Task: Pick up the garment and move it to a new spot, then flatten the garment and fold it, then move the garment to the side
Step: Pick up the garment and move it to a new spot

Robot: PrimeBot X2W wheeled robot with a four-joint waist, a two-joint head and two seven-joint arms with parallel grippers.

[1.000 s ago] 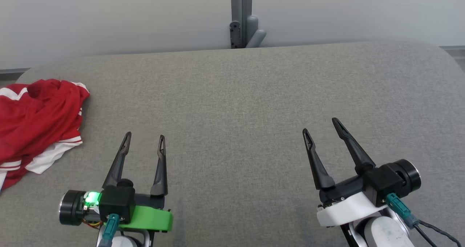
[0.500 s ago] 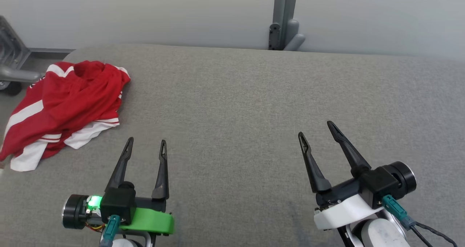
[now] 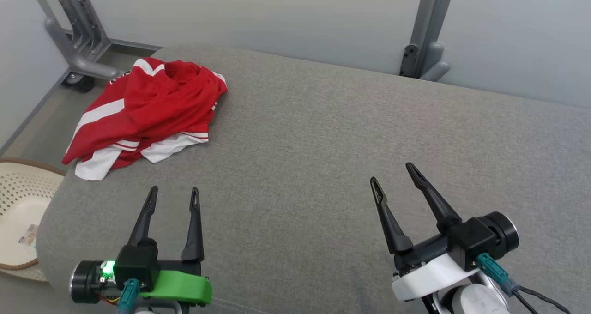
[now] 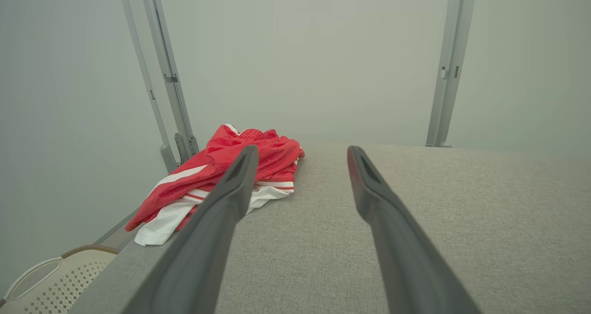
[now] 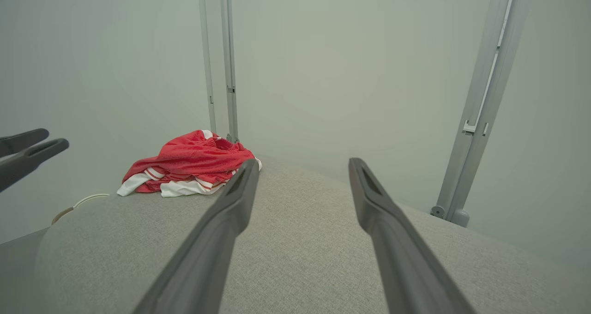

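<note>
2 grippers hovered low at the near edge of the grey padded table [image 3: 323, 134], fingers pointing away from the robot. The left gripper [image 3: 174, 189] sat level, its fingers apart. The right gripper [image 3: 390, 172] was rolled slightly, fingers spread and angled leftward. The red-and-white garment [image 3: 147, 106] lay crumpled at the far left corner, well apart from both, near a pale basket [image 3: 18, 203].

You have a crumpled red fabric garment with white stripes [image 3: 152, 104] lying bunched at the far left corner of the grey fabric-covered desk [image 3: 323, 143].
</note>
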